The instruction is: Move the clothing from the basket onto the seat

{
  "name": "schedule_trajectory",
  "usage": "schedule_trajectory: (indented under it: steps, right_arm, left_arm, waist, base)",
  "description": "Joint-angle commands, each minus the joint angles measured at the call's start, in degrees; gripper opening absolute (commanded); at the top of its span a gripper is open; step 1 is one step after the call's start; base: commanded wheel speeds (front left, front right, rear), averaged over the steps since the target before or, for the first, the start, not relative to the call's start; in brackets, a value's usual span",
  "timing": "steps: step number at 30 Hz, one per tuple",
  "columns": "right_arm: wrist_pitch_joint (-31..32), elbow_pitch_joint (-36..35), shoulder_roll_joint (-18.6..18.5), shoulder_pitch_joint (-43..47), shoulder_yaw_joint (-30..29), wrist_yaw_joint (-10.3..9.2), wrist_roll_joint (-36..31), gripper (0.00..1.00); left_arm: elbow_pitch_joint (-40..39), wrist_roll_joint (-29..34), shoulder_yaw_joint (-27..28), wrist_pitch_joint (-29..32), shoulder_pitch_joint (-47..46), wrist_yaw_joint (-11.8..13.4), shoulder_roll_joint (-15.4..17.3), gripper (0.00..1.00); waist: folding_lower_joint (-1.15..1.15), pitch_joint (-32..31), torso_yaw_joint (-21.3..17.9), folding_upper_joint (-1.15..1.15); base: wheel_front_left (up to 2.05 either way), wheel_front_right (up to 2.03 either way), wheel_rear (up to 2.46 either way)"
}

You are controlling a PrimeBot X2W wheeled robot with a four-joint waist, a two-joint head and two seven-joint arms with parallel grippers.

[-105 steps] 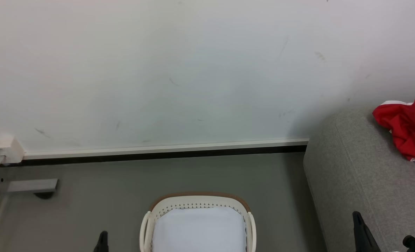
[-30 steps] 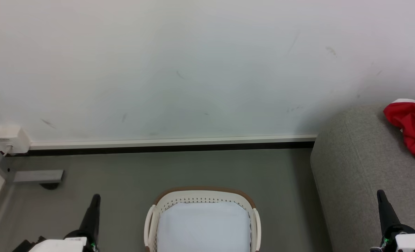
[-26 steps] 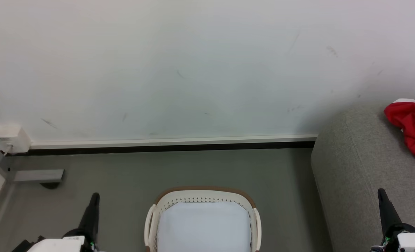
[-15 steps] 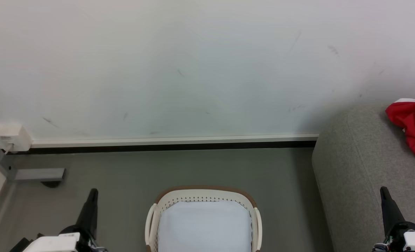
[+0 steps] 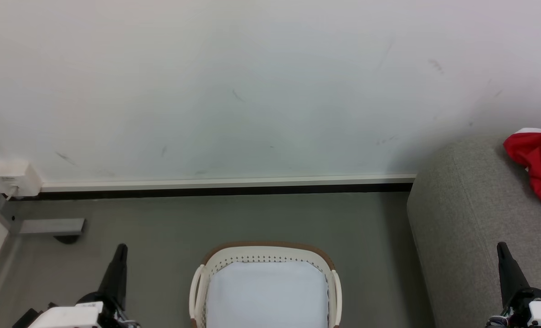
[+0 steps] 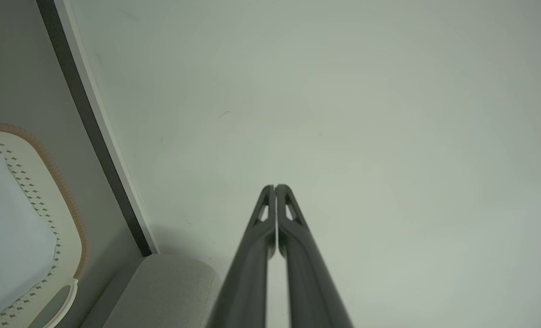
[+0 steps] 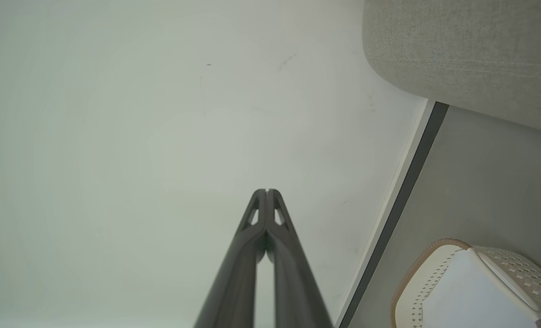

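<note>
**Red on grey, cream on grey-green**

The clothing (image 5: pixel 535 157) is bright red with a white edge along its top. It lies against the mid-grey, finely flecked weave of the seat (image 5: pixel 461 218). The basket (image 5: pixel 265 252) is cream-white with a brown cap on its rim. Rows of small dark perforations dot its walls, and its bottom is a pale bluish white. The floor (image 5: pixel 252 218) is dull grey-green. The wall (image 5: pixel 252 91) is off-white with a few faint dark scuffs, and the skirting (image 5: pixel 224 183) is white over a black strip. The left gripper (image 5: pixel 121 249) and right gripper (image 5: pixel 502 248) have black fingers and white wrist housings. A cream box (image 5: pixel 12 177) sits at the wall's lower left corner, beside a grey metal bar (image 5: pixel 51 225).
</note>
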Motion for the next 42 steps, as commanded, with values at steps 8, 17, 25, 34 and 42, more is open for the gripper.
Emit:
schedule_trajectory:
  steps: [8,17,25,34,42]
  right_arm:
    - [0.33,-0.2,-0.03,-0.65,-0.24,-0.12,-0.16,0.0]
    - [0.43,-0.19,0.04,-0.66,-0.32,-0.12,-0.26,0.0]
    - [0.35,-0.19,0.09,-0.67,-0.38,-0.12,-0.32,0.0]
    - [0.38,-0.18,0.13,-0.68,-0.44,-0.12,-0.39,0.0]
    - [0.37,-0.18,0.15,-0.69,-0.5,-0.12,-0.45,0.0]
  left_arm:
    - [-0.15,-0.84,0.14,0.26,-0.5,-0.25,0.4,0.0]
    - [-0.15,-0.84,0.13,0.25,-0.5,-0.25,0.39,0.0]
    - [-0.16,-0.85,0.13,0.25,-0.49,-0.25,0.39,0.0]
    - [-0.16,-0.85,0.13,0.25,-0.49,-0.25,0.39,0.0]
    - [-0.16,-0.85,0.13,0.25,-0.49,-0.25,0.39,0.0]
  waist:
    - [0.0,0.0,0.0,0.0]
    - [0.0,0.0,0.0,0.0]
    - [0.0,0.0,0.0,0.0]
    - [0.0,0.0,0.0,0.0]
    - [0.0,0.0,0.0,0.0]
  base:
    - [0.0,0.0,0.0]
    - [0.0,0.0,0.0]
    - [0.0,0.0,0.0]
    - [0.0,0.0,0.0]
    - [0.0,0.0,0.0]
